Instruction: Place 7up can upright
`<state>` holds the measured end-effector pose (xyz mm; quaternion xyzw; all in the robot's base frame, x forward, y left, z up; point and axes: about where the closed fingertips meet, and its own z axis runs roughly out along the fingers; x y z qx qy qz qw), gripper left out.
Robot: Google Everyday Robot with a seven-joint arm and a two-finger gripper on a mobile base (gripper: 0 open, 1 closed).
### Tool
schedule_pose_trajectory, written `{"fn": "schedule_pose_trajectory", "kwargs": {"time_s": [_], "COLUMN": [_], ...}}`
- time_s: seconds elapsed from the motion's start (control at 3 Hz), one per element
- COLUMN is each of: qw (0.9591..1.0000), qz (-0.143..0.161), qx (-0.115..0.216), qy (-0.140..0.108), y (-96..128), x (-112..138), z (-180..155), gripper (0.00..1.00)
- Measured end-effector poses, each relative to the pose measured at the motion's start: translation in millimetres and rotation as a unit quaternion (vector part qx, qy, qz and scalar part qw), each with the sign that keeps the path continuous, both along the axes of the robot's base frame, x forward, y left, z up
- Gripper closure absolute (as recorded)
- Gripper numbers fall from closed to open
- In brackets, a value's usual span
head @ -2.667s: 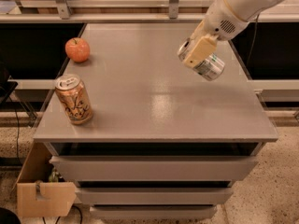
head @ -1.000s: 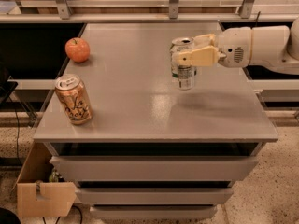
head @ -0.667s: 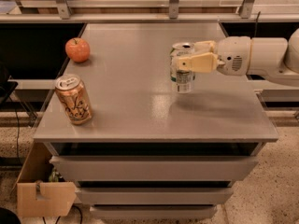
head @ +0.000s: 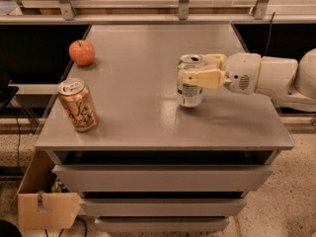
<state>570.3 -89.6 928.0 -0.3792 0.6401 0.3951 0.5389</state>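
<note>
The 7up can (head: 189, 94), silver-white with green markings and a silver top, stands upright on the grey table (head: 143, 117), right of the middle. My gripper (head: 193, 72) reaches in from the right, level with the can's upper half. Its cream fingers (head: 202, 78) sit on either side of the can, closed on it. The can's base is on or just above the table top; I cannot tell which.
An orange-gold can (head: 77, 105) stands upright near the table's front left edge. A red-orange apple (head: 82, 52) sits at the back left. A cardboard box (head: 47, 209) is on the floor at the lower left. A metal rail runs behind the table.
The gripper turned the can from tilted in the air at the back right to upright, then lowered it towards the table. In the last second it moved only slightly.
</note>
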Motion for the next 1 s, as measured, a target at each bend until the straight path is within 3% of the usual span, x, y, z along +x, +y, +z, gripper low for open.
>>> {"fn": "schedule_pose_trajectory", "kwargs": {"time_s": [0.33,1.0], "qw": [0.9998,0.9979], "qz": [-0.014,-0.030], "qx": [-0.009,-0.041], "qy": [-0.009,-0.040], "y": [1.2,1.9], "x": [-0.3,-3.0], "z": [-6.8,-8.3], "gripper": [0.83,0.36]}}
